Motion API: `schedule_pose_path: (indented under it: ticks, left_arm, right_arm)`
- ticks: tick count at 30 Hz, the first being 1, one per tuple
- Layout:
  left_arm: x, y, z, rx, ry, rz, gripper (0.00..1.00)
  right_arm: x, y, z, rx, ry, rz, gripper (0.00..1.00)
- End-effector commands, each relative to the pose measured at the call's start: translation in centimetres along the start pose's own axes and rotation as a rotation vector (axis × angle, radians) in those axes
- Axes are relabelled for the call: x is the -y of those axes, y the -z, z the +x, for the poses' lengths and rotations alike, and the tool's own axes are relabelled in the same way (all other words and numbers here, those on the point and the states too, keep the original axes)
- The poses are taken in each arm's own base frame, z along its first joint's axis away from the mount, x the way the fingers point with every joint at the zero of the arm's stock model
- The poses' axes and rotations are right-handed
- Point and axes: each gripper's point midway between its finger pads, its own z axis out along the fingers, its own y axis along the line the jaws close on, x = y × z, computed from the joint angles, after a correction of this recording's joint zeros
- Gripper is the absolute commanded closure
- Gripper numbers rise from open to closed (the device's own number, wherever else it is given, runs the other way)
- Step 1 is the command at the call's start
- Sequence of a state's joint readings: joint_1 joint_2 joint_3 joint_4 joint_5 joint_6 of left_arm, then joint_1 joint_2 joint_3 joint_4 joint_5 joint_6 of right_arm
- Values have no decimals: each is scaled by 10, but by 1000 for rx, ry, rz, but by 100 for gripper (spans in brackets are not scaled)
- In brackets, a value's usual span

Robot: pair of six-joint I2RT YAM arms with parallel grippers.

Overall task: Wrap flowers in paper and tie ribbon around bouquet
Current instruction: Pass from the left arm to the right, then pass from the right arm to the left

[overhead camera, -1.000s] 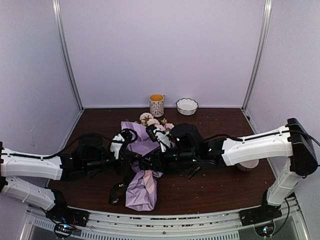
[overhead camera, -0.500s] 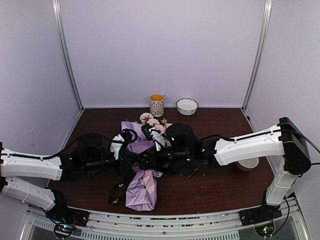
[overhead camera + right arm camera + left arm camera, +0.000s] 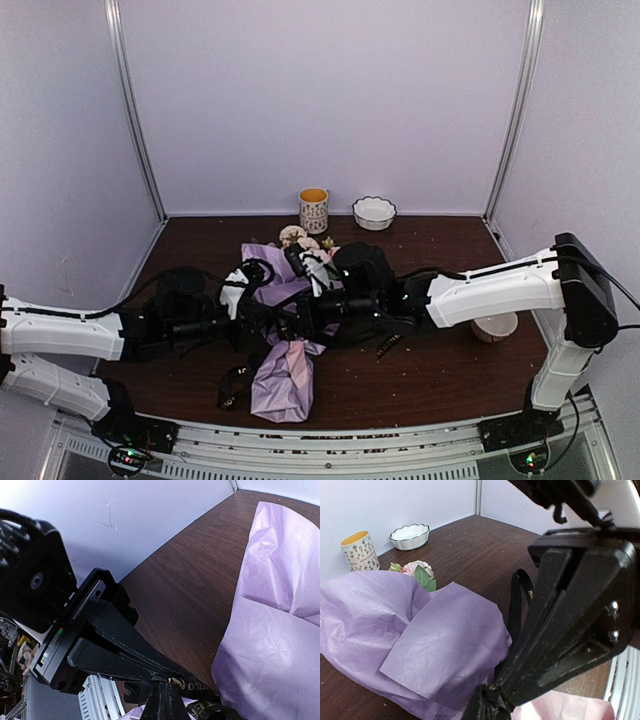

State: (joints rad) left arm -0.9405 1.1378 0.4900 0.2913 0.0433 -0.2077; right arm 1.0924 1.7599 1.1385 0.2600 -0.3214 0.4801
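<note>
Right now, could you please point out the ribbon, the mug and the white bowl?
ribbon (image 3: 513,611): left wrist view, on its upright loop.
mug (image 3: 360,555): left wrist view, on its patterned side.
bowl (image 3: 410,539): left wrist view, on its outer wall.

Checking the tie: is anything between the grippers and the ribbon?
Nothing visible. The left gripper and right gripper are both shut on the ribbon, tip to tip, beside the purple paper.

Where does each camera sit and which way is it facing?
Top: high behind the robot, looking down on the table; left arm and right arm meet over the bouquet.
Left wrist: low, facing across the paper to cup and bowl; the right gripper looms at right.
Right wrist: low, facing the left wall; the left gripper shows.
Shared: paper in all; cup and bowl in top and left wrist.
</note>
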Motion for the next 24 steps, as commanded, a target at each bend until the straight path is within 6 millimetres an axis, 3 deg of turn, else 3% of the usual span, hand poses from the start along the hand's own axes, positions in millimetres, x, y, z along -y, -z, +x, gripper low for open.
schedule_pose_path:
  ticks: [1,4,7,11,14,17,20,24]
  left_arm:
    - [-12,6,-8,-12,2,-71,75]
    - [-30,14,6,-85,29,-178,43]
    - [-40,26,16,-147,58,-248,31]
    - [-34,40,28,-184,99,-217,32]
    - [-13,46,29,-166,122,-122,35]
    - [9,50,29,-143,94,-42,29]
    - [17,45,35,-143,75,-9,24]
    - [15,30,40,-159,59,-26,25]
  right_arm:
    - [2,8,-15,53,-19,-14,100]
    - [5,10,-13,46,-16,-2,100]
    - [7,11,-13,44,-17,6,100]
    - [7,14,-18,60,-24,15,100]
    - [8,15,-21,72,-27,28,100]
    - [9,15,-21,73,-28,36,100]
    - [10,15,-20,70,-28,40,100]
    - [9,16,-21,70,-28,40,100]
